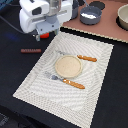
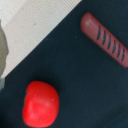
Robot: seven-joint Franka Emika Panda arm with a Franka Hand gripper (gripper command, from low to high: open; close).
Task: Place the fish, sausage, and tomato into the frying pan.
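The tomato (image 2: 41,103) is a glossy red ball lying on the dark table; in the exterior view it (image 1: 45,35) peeks out just under my gripper (image 1: 42,33), which hovers right above it. The fingers stand wide open. The sausage (image 1: 31,50), a red-brown stick with dark stripes, lies on the table nearer the front; it also shows in the wrist view (image 2: 105,39), apart from the tomato. A round blue-grey vessel, apparently the frying pan (image 1: 90,15), stands at the back on a brown board with a pale patch inside. I cannot make out the fish.
A striped placemat (image 1: 95,65) holds a round beige plate (image 1: 67,66), a knife (image 1: 80,57) and a fork (image 1: 65,80); its corner shows in the wrist view (image 2: 35,25). A beige bowl (image 1: 123,17) sits at the exterior view's far right. A dark round object (image 1: 97,5) lies behind the pan.
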